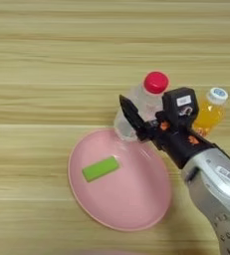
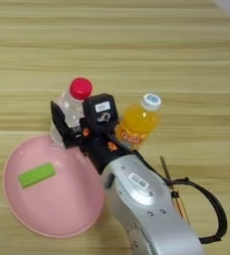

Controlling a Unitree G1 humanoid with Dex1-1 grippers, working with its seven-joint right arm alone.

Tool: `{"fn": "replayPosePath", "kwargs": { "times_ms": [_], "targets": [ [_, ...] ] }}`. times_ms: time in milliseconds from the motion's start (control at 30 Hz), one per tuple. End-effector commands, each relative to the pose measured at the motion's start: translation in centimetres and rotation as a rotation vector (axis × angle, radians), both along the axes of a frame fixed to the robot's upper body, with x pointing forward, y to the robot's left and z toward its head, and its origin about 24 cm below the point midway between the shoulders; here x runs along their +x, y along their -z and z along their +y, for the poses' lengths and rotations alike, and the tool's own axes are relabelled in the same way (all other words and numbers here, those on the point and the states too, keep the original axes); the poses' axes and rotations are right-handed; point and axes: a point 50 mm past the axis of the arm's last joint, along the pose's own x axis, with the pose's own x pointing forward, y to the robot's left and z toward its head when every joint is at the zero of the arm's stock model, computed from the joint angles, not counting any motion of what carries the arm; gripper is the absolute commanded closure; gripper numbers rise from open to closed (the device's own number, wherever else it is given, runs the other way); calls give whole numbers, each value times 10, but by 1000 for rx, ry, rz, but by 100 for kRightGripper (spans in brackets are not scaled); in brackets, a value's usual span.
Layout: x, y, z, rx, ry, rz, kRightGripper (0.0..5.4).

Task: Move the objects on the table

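My gripper (image 1: 147,117) is pinching the clear bottle (image 1: 136,107), standing upright at the pink plate's (image 1: 136,209) one o'clock rim; the juice bottle (image 2: 139,122) is waiting toward three o'clock.

A pink oval plate (image 1: 131,209) lies low in the view. A small green rectangular block (image 1: 100,169) rests flat on its left half, slightly tilted, clear of the rim.

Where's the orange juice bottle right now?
The orange juice bottle stands on the table right of centre, just right of the gripper, with the clear bottle on the gripper's far side.
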Motion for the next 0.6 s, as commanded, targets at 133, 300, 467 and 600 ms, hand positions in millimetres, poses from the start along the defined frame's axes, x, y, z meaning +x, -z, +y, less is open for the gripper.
{"fn": "replayPosePath", "kwargs": {
  "times_ms": [133, 300, 467, 600],
  "targets": [
    [23, -24, 45, 32, -142, -120, 218],
    [34, -24, 80, 46, -231, -102, 218],
    [40, -27, 105, 51, -295, -98, 218],
    [43, -24, 124, 49, -346, -79, 218]
  ]
}}
